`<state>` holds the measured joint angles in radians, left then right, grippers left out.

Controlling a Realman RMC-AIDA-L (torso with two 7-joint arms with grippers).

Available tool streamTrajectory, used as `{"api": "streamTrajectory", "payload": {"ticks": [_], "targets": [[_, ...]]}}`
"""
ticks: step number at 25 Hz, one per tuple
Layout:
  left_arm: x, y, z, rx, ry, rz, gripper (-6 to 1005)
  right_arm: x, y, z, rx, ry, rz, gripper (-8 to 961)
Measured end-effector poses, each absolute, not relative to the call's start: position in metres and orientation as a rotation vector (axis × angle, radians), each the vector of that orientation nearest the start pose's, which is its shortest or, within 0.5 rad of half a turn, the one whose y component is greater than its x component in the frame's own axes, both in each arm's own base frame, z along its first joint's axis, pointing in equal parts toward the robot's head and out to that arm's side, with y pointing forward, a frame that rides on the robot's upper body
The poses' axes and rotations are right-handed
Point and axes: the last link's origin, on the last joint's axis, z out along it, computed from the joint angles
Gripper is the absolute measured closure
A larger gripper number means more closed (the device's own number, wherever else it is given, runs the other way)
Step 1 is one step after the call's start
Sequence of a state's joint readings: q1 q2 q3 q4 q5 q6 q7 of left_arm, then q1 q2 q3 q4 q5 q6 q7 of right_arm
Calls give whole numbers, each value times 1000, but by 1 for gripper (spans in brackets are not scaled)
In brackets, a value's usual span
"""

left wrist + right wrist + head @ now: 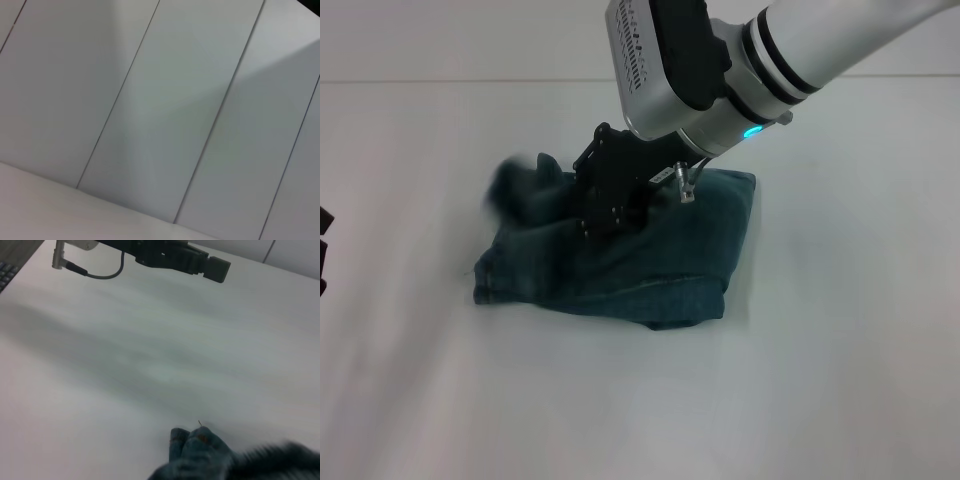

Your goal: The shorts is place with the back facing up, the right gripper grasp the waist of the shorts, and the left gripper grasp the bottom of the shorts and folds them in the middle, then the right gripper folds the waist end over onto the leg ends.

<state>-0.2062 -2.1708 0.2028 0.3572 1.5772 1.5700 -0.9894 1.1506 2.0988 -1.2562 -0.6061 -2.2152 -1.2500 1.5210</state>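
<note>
The blue-green denim shorts (690, 250) lie folded lengthwise in a bundle at the middle of the white table (820, 380). My right gripper (592, 218), a black claw on a silver-white arm with a lit ring, is held above the bundle's left half, partly open and opening at a fold of denim. A lifted, blurred end of the shorts (525, 185) sticks up just left of it. In the right wrist view the dark denim (200, 455) bunches close below the camera. My left gripper (323, 250) stays at the table's left edge, also showing far off (175, 257). The waist and hems are not distinguishable.
White tabletop surrounds the shorts on all sides. The left wrist view shows only pale wall panels (165, 115) with thin seams. A dark keyboard-like edge (7, 272) sits at one corner of the right wrist view.
</note>
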Motion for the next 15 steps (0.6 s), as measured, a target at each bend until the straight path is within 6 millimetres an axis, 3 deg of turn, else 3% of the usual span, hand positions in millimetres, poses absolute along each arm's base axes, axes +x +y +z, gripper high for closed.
{"api": "streamTrajectory", "payload": {"ticks": [5,11,15], "targets": [[-354,238,19,-1709,-828,-1123,997,64,413,-84,-3043,-400,-133,487],[-351,242,18,-1740,-809,-1115,996,68,416,-74,-3015,-350,-97,272],[-343,247,16,-1861,-747,-1081,991,82,414,-62,-3006,-243,-9,164]]}}
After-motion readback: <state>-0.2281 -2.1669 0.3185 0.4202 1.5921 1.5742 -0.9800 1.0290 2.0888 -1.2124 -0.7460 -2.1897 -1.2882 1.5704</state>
